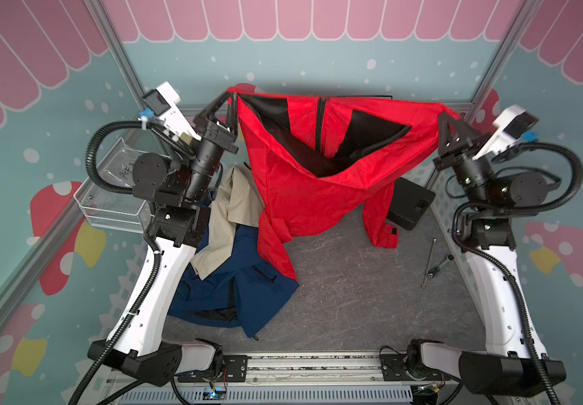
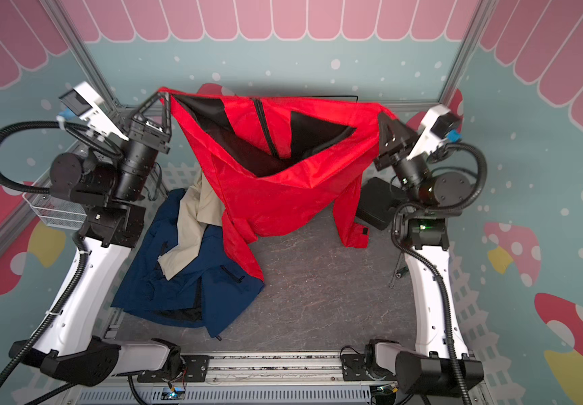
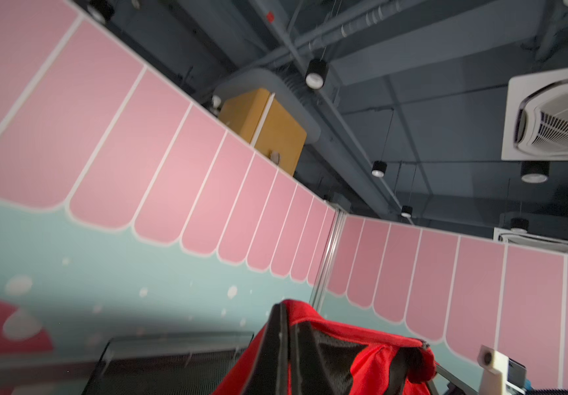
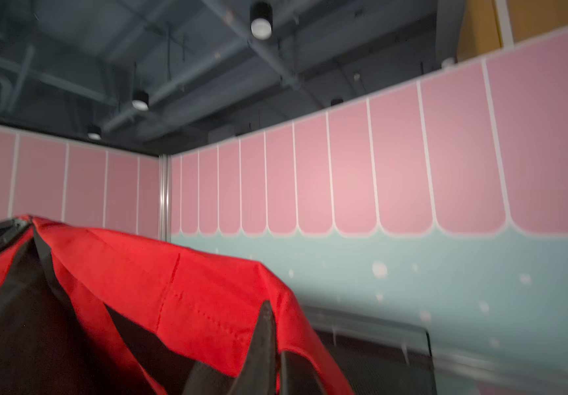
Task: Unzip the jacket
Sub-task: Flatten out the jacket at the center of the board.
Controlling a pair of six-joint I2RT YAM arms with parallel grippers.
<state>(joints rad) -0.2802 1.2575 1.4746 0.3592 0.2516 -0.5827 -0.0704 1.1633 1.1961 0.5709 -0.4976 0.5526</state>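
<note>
Red jacket hangs stretched in the air between the two arms near the far wall, above the back of the worktop. It sags open like a sack, so its black lining shows inside. A black zipper runs down the far panel; whether its teeth are joined I cannot tell. One sleeve dangles toward the worktop on the right side. The other falls against the clothes lying on the left.

The left tool is clamped tight on one top corner of the jacket, and the right tool is clamped tight on the opposite corner. Both top views show this. In the right wrist view, red cloth lies bunched around dark fingers.

Under the left sleeve lie a beige garment and, beneath that, a navy garment. A black box sits behind the right sleeve, with some hand tools near the right arm. A wire basket hangs outside the left edge.
</note>
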